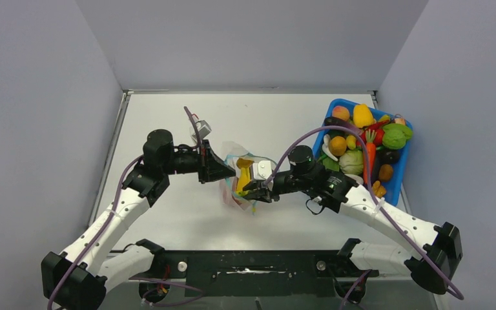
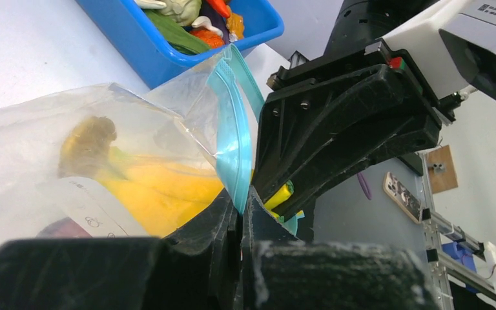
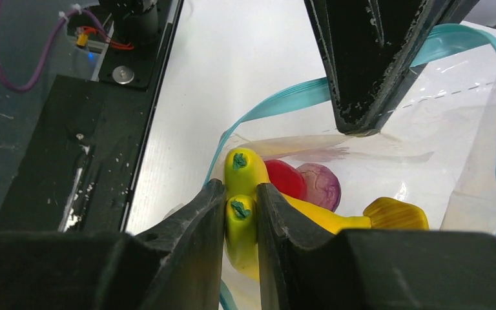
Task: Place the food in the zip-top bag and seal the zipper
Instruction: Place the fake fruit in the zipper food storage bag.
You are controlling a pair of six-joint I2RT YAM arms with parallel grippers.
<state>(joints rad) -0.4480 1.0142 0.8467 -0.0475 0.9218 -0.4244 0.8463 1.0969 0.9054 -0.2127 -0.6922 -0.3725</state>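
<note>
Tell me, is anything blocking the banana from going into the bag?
Nothing visible. The left gripper pinches the bag by its blue edge, holding it open, and the right gripper has the banana at its mouth.

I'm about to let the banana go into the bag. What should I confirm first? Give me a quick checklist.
1. Left gripper pinching the zipper: ok, fingers shut on the blue strip.
2. Zip-top bag mouth open: ok, the strip gapes wide in the right wrist view.
3. Right gripper holding the banana: ok, fingers clamp both sides.
4. Banana fully past the mouth: cannot tell, its lower end is hidden.
5. Room inside: probably ok; only the red fruit, purple piece and larger yellow piece show in there.
6. Zipper sealed: not ok, not yet closed.
</note>
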